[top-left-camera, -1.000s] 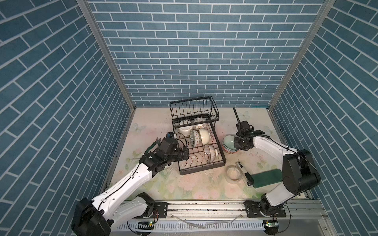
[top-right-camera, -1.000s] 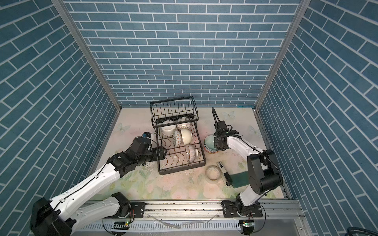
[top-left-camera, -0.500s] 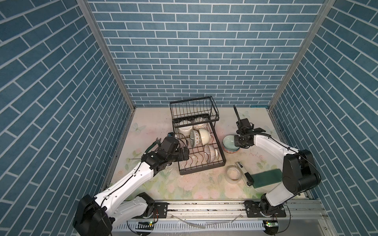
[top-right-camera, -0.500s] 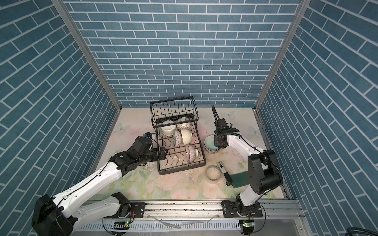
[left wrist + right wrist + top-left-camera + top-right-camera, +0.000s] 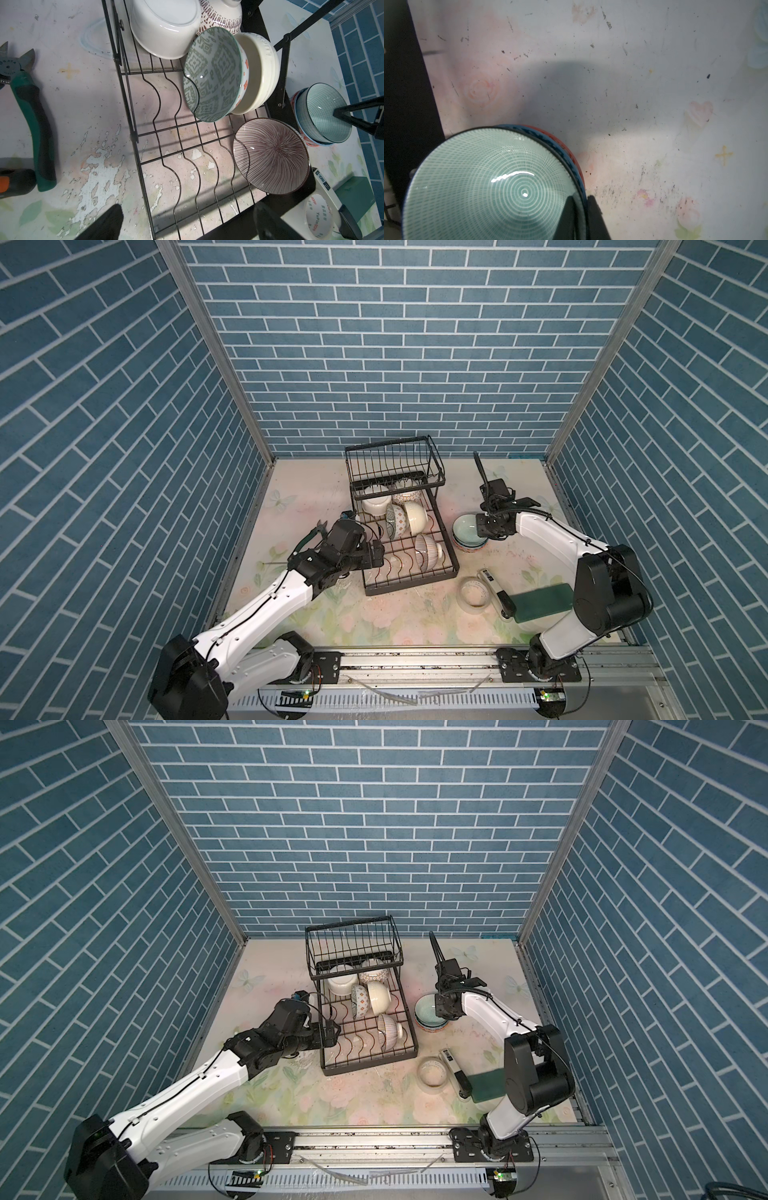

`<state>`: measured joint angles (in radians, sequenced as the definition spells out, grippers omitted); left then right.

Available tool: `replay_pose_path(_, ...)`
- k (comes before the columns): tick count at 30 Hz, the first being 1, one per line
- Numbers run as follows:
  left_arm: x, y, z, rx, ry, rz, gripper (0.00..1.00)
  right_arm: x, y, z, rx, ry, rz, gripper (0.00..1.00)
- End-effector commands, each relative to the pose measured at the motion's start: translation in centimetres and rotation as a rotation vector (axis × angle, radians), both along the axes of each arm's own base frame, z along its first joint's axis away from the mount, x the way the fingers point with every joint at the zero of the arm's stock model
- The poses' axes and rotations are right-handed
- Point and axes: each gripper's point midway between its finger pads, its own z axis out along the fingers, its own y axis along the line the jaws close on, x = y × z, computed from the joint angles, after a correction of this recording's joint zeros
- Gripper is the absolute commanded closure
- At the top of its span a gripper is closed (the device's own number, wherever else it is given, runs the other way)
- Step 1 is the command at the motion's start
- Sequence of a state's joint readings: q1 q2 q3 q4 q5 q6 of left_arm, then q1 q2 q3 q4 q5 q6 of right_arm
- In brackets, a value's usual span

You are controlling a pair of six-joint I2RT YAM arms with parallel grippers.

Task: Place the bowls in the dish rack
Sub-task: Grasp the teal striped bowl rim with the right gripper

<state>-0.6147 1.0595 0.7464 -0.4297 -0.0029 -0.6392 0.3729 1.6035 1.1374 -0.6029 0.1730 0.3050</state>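
The black wire dish rack stands mid-table. In its lower tray lie a white bowl, a lattice-patterned bowl, a cream bowl and a brown-striped bowl. Right of the rack is a short stack of bowls topped by a pale green bowl. My right gripper is shut on that bowl's rim, one finger inside and one outside. My left gripper hangs open over the rack's near left corner, holding nothing.
A translucent tape ring lies in front of the rack. Beside it are a white-and-black tool and a dark green block. Green-handled pliers lie left of the rack. Brick-patterned walls close in three sides.
The right gripper's jaws have closed onto the pale green bowl's rim. The left arm has hardly moved and stays open.
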Motion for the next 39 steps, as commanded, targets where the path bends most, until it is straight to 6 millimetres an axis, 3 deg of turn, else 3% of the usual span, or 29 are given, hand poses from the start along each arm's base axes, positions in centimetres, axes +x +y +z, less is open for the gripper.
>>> replay_pose_path(1,-0.15,0.18,-0.34,0.006,0.000,-0.002,0.01,0.42,-1.47,1.73,-0.081,-0.031,-0.003,0.94)
replay_pose_path(22,-0.34,0.28,-0.92,0.004,0.003,-0.003,0.00,0.37,-2.40,1.02,-0.157,0.013,-0.004,0.85)
replay_pose_path(39,-0.38,0.45,-0.94,0.002,0.002,0.000,0.00,0.94,-2.09,1.85,-0.167,0.008,0.012,0.80)
